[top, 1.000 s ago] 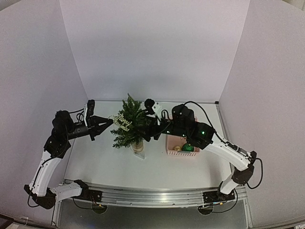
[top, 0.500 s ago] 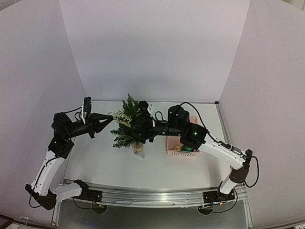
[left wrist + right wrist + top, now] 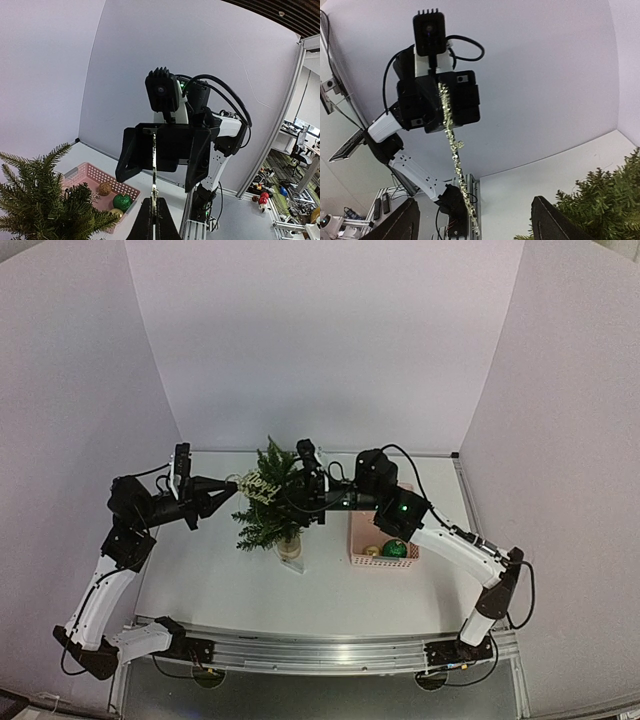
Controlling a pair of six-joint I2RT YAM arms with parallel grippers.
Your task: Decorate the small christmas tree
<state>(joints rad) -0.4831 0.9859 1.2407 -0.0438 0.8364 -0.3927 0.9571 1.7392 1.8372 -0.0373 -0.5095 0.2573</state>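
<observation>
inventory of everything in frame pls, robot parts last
small christmas tree: 1, dark green, mid-table on a pale base
gold script ornament: 1, gold, held up by the left fingers, between the two arms
pink basket: 1, pink, on the table right of the tree
green bauble: 1, glittery green, in the basket
gold bauble: at least 1, gold, in the basket beside the green one
table: 1, white, under everything
arms: 2, black and white, left and right, both reaching to the tree
left fingers: shut on the ornament
right fingers: open, one on each side of the ornament, not touching it
</observation>
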